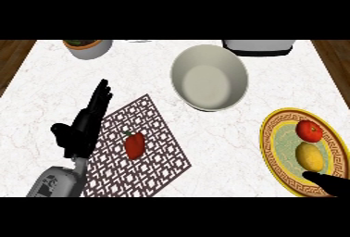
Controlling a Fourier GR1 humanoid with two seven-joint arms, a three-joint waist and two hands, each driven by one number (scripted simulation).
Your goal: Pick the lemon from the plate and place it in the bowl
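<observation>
On the plate (273,152): lemon (309,156), smooth yellow oval, beside a tomato (309,131)
Right hand (327,183): fingers hidden, can't tell
Left hand (85,122): open

My two hands, one up and one low.

My left hand (85,122) is open at the left, fingers straight and pointing up, on its grey forearm. I see only a bit of my right hand (327,183) at the bottom right corner.

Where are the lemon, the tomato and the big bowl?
lemon (310,156), head view, middle of its yellow skin.
tomato (309,131), head view, centre of its red top.
bowl (209,85), head view, bare inside floor.
</observation>
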